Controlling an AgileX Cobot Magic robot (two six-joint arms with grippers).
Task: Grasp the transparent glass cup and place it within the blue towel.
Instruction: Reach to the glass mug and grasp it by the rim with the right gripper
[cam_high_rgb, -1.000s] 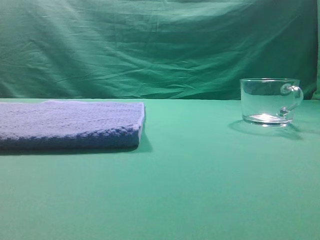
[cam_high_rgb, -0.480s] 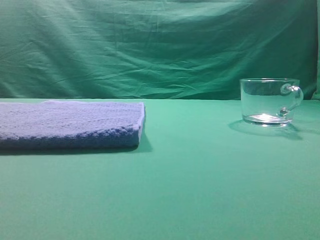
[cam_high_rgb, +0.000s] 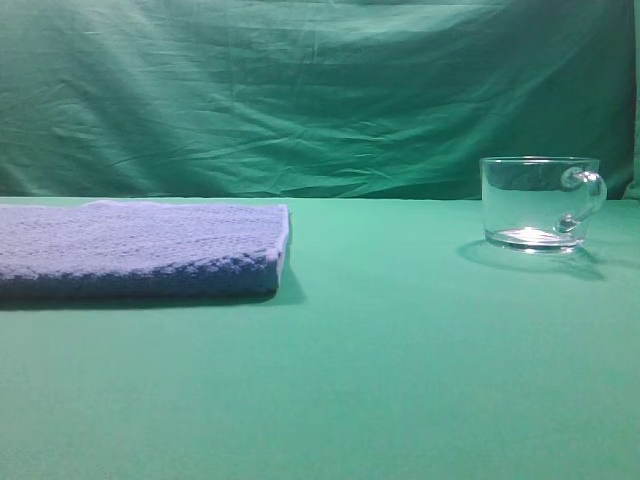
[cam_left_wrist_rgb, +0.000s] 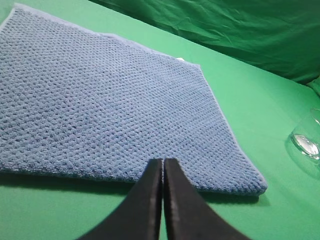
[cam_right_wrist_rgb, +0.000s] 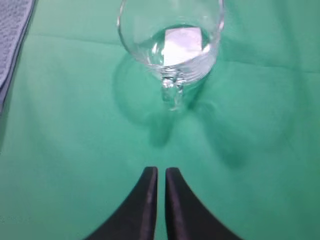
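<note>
From the exterior high view we see the transparent glass cup (cam_high_rgb: 540, 203) standing upright at the far right of the green table (cam_high_rgb: 400, 380), handle to the right, well apart from the blue towel (cam_high_rgb: 140, 250) lying flat at the left; neither arm shows here.

In the left wrist view our left gripper (cam_left_wrist_rgb: 163, 167) is clenched on nothing, hanging over the towel's near edge.

In the right wrist view our right gripper (cam_right_wrist_rgb: 158, 175) is likewise pressed together and empty, short of the cup, whose handle (cam_right_wrist_rgb: 171, 92) points at us. We judge we must spread the jaws first, then straddle the wall beside the handle.
</note>
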